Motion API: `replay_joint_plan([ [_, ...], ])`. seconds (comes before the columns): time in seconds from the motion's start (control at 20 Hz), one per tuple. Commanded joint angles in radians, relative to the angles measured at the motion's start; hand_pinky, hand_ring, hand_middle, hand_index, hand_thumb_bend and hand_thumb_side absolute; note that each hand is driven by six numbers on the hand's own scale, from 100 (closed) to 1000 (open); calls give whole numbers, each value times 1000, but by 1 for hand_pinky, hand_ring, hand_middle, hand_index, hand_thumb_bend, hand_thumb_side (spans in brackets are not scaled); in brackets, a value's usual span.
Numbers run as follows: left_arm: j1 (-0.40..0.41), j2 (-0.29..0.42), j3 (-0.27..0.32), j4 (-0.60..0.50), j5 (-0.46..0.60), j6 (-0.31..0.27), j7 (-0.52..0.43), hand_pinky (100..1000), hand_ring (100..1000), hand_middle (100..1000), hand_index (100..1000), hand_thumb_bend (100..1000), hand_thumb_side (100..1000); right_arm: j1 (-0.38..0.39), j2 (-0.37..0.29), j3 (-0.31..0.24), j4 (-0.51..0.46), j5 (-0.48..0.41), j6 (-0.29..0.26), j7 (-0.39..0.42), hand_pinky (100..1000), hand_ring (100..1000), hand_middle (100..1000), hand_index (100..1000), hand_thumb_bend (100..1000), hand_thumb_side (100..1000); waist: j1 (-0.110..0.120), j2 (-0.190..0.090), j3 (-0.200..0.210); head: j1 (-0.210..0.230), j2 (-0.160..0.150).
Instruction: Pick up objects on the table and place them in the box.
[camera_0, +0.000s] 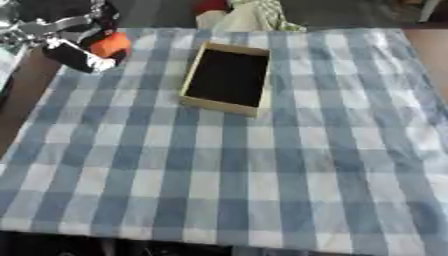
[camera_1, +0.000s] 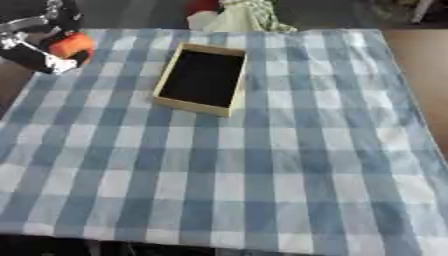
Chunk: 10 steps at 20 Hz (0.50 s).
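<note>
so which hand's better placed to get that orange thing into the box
Left. The left hand is already curled round the orange object at the table's upper left, just left of the open box, whose dark inside looks empty. The right hand shows in neither view.

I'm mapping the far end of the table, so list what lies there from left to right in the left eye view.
Robot's black and silver left hand curled round a round orange object → shallow tan box with a dark inside → bunched pale cloth beyond the blue and white checked tablecloth.
</note>
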Motion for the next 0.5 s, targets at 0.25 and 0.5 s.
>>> replay_joint_plan([
  [0.25,-89,-78,8,42,-9,-4,-22,261,488,372,144,100,251,-19,-20,0,-21,-10,-4,9,751,759,685,770,100,625,0,-5,-13,17,7],
  [0.5,-132,-163,13,91,-45,-5,-12,252,482,367,143,100,247,-31,-18,6,-21,-17,-9,16,751,759,685,770,100,625,-3,4,-29,25,-3],
])
